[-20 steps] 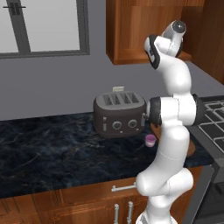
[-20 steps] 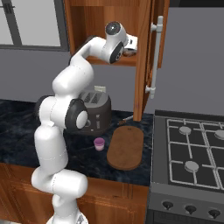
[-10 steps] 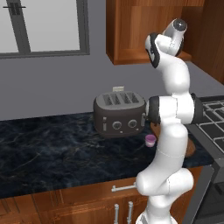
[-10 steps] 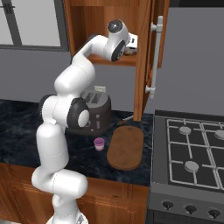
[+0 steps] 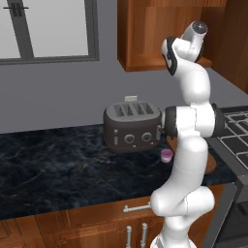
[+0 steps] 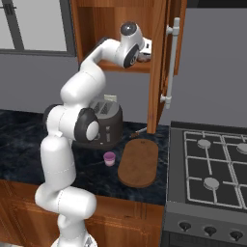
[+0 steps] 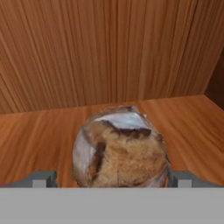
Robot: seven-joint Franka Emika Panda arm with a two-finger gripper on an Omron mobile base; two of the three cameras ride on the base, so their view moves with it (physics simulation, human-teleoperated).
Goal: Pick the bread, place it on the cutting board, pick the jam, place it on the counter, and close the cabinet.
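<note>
The bread (image 7: 120, 153), a lumpy tan-brown roll with pale patches, lies on the wooden shelf inside the cabinet (image 6: 159, 67), whose door stands open. My gripper (image 7: 113, 179) is open and straddles the roll, one fingertip (image 7: 43, 179) on each side, the left one a little off it. From the right base view the hand (image 6: 144, 48) reaches into the cabinet at shelf height. The jam (image 6: 109, 158) (image 5: 166, 154) stands on the dark counter (image 6: 19, 140) in front of the toaster. Right of it lies the bare oval cutting board (image 6: 139, 163).
A dark toaster (image 5: 131, 125) sits on the counter behind my arm. The cabinet door's long grey bar handle (image 6: 170, 60) hangs beside my hand. A gas stove (image 6: 212, 164) adjoins the counter on the right. A window (image 5: 48, 29) is at the left.
The hand has edged slightly up and deeper into the cabinet. The jam, board and door have not moved.
</note>
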